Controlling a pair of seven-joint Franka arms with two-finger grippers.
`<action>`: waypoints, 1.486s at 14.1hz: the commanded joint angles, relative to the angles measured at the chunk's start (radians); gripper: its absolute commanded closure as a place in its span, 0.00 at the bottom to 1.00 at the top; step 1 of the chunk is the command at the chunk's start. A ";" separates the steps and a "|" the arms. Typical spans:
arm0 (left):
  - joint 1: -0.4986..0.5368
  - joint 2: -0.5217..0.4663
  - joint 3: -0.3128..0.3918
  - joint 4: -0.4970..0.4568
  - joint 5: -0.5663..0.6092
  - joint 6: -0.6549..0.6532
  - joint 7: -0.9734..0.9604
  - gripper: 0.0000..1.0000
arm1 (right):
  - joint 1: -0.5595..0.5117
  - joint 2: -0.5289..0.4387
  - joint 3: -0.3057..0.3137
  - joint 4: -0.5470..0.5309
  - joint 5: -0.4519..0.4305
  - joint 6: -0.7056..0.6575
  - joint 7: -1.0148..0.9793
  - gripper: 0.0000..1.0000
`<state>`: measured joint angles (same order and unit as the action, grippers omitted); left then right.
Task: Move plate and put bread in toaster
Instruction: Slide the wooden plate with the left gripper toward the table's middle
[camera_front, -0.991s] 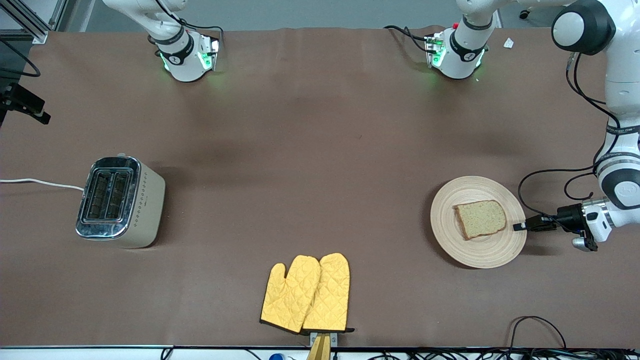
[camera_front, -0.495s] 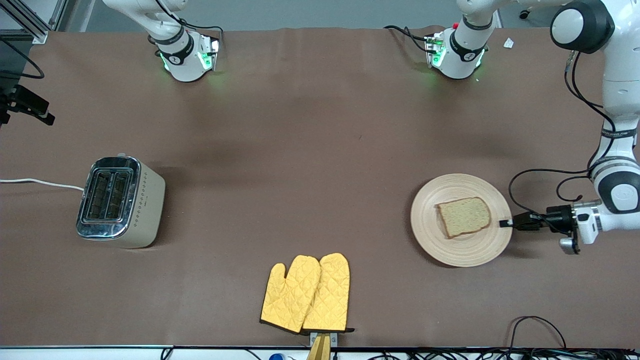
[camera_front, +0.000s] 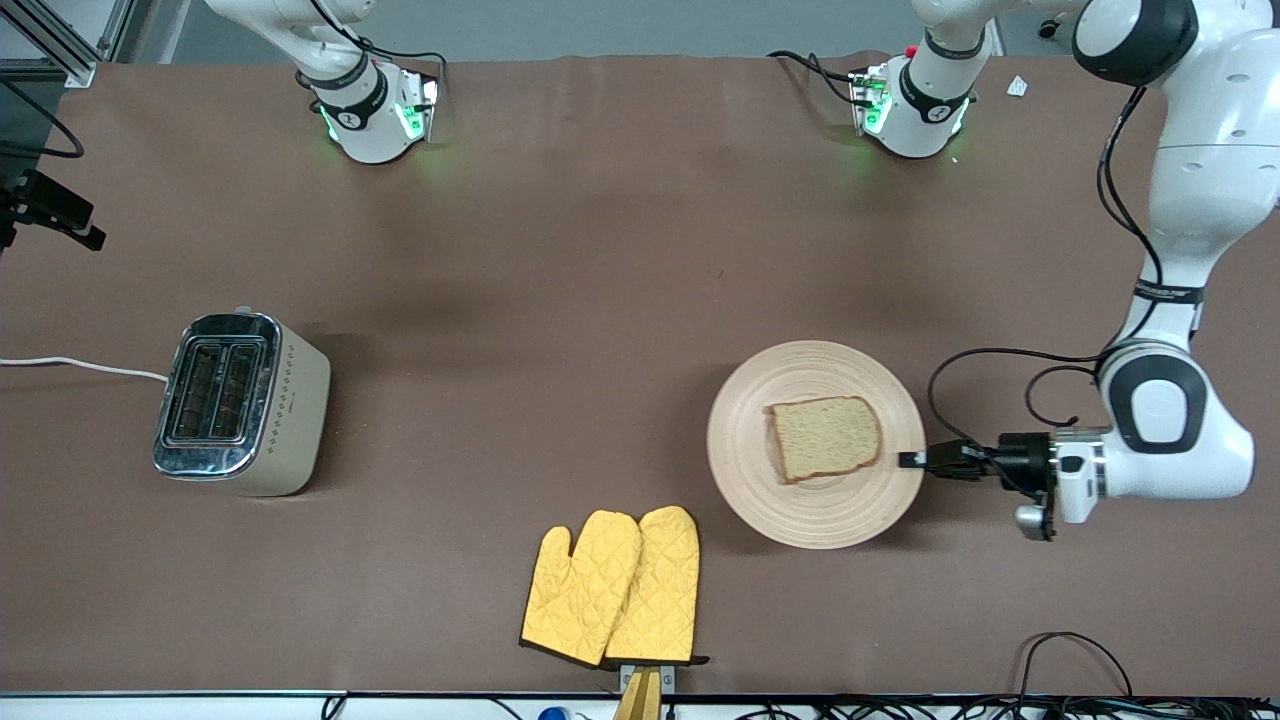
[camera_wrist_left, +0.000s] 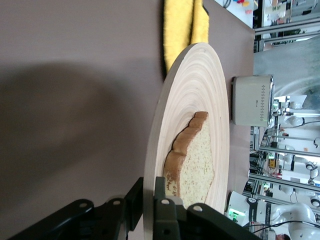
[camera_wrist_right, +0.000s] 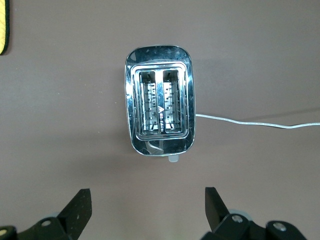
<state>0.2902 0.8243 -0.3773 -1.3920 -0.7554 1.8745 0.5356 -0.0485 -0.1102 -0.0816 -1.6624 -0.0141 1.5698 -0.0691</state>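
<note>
The pale wooden plate (camera_front: 757, 484) is held up over the brown table with the bread (camera_front: 825, 437) flat on it. My left gripper (camera_front: 912, 460) is shut on the plate's rim at the edge toward the left arm's end. In the left wrist view one finger sits under the rim and one on top of the plate (camera_wrist_left: 190, 100), next to the bread (camera_wrist_left: 197, 160). The cream toaster (camera_front: 240, 403) stands toward the right arm's end, slots up. My right gripper (camera_wrist_right: 147, 200) is open and empty, high over the toaster (camera_wrist_right: 160, 107).
A pair of yellow oven mitts (camera_front: 615, 587) lies near the front edge, between plate and toaster and nearer to the front camera. The toaster's white cord (camera_front: 80, 365) runs off the table's end. Loose black cables (camera_front: 1075, 650) lie at the front edge.
My left gripper has lifted the plate with the bread and carried it toward the toaster. The toaster and mitts have not moved.
</note>
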 joint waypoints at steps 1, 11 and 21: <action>-0.074 -0.037 -0.015 -0.053 -0.016 0.069 -0.038 1.00 | -0.024 -0.009 0.009 -0.011 0.020 0.007 -0.020 0.00; -0.175 -0.024 -0.227 -0.308 -0.139 0.616 -0.034 1.00 | -0.039 -0.006 0.009 -0.004 0.019 0.006 -0.047 0.00; -0.235 -0.028 -0.212 -0.357 -0.187 0.646 -0.071 0.40 | -0.008 0.003 0.020 -0.002 0.064 -0.007 -0.035 0.00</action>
<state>0.0409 0.8196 -0.5897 -1.7349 -0.9239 2.5162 0.4873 -0.0648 -0.1061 -0.0640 -1.6623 0.0071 1.5657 -0.1065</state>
